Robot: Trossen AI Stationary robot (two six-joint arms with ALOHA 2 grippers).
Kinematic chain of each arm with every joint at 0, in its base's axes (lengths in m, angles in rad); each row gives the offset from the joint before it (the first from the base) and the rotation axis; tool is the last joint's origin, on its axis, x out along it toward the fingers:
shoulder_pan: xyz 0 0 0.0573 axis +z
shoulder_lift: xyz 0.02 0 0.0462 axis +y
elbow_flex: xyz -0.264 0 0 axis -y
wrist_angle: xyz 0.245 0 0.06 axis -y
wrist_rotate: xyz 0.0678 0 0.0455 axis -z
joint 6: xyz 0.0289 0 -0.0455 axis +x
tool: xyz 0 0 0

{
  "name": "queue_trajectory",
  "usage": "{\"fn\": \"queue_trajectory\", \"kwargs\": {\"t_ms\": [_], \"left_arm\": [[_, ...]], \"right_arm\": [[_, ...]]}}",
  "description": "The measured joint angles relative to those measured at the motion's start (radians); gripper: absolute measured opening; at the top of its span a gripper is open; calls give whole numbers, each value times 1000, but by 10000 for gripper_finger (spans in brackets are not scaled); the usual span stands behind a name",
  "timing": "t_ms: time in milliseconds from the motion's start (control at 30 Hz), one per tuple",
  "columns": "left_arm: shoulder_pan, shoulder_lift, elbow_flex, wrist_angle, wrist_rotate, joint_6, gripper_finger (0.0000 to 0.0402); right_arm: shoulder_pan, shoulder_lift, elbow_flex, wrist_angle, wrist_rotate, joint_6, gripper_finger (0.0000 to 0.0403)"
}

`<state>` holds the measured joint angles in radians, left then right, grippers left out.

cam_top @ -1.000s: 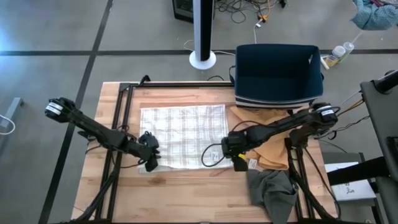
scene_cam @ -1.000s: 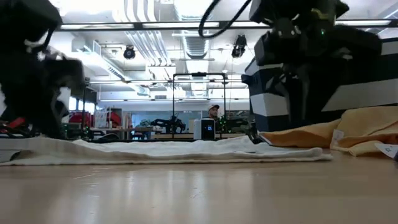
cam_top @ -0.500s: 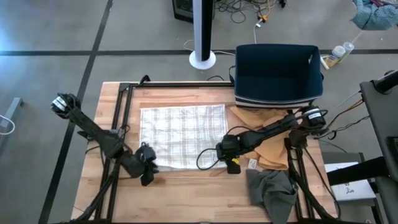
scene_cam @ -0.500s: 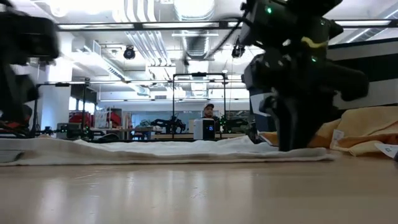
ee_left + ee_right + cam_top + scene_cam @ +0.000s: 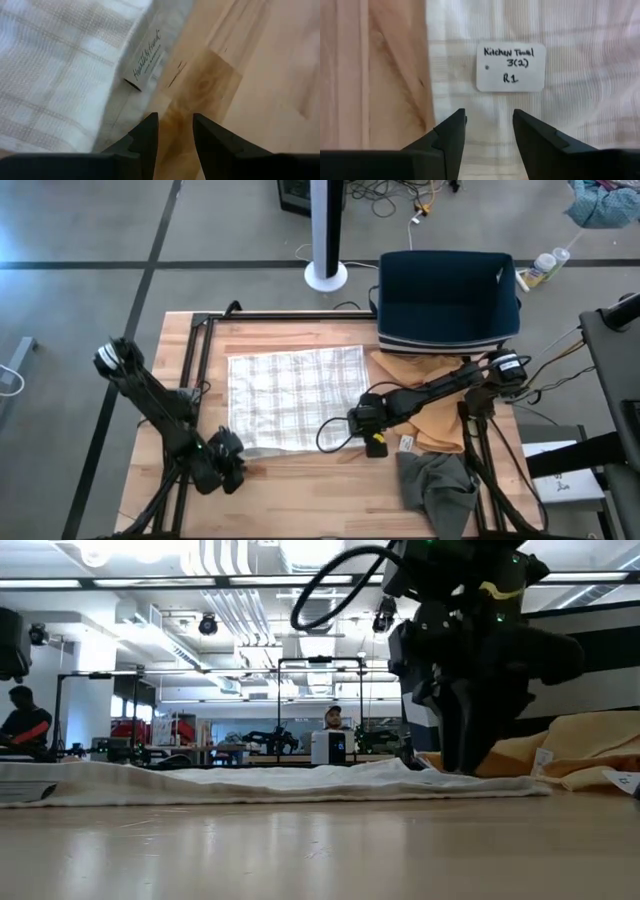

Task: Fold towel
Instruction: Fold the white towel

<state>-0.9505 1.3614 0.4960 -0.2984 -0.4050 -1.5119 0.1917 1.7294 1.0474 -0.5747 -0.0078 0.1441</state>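
Note:
A white checked towel (image 5: 295,395) lies spread flat on the wooden table (image 5: 300,490). My left gripper (image 5: 230,467) stands open just off the towel's near-left corner. In the left wrist view (image 5: 175,125) its fingers frame bare wood beside the towel's hem (image 5: 125,115) and a sewn label (image 5: 145,60). My right gripper (image 5: 372,442) stands open at the towel's near-right corner, pointing down. In the right wrist view (image 5: 489,122) its fingers are over the cloth, close to the towel's edge and a white paper tag (image 5: 510,68). Nothing lies between either pair of fingers.
A dark blue bin (image 5: 447,300) stands at the far right. A tan cloth (image 5: 435,415) lies right of the towel, and a grey cloth (image 5: 440,485) sits at the near-right corner. Bare wood runs along the near edge. People show in the room beyond (image 5: 25,725).
My left gripper has swung off the towel's near-left corner toward the table's near-left edge, rolling about its own axis as it went. My right gripper has shifted a little toward the left and sunk slightly over the near-right corner. The towel lies as before.

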Motion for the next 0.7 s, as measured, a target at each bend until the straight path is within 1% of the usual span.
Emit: {"fn": "queue_trajectory", "kwargs": {"t_ms": [67, 167, 233, 333, 467, 700], "left_arm": [[0, -7, 12, -6, -13, 1, 114], [-10, -25, 40, -38, -79, 3, 116], [-12, -29, 47, -69, -103, 2, 119], [-11, -27, 32, -103, -102, 2, 121], [-11, -24, -12, -96, -68, -13, 117], [-11, -33, -72, -49, -45, -18, 109]], "right_arm": [[3, 0, 3, -5, 0, 3, 159], [9, 0, 2, -9, -1, 13, 156], [13, 0, -2, -8, -3, 14, 154], [14, 1, -8, -6, -8, 14, 153], [14, 1, -21, -4, -8, 13, 157], [16, 1, -74, 12, -19, 16, 153]]}}
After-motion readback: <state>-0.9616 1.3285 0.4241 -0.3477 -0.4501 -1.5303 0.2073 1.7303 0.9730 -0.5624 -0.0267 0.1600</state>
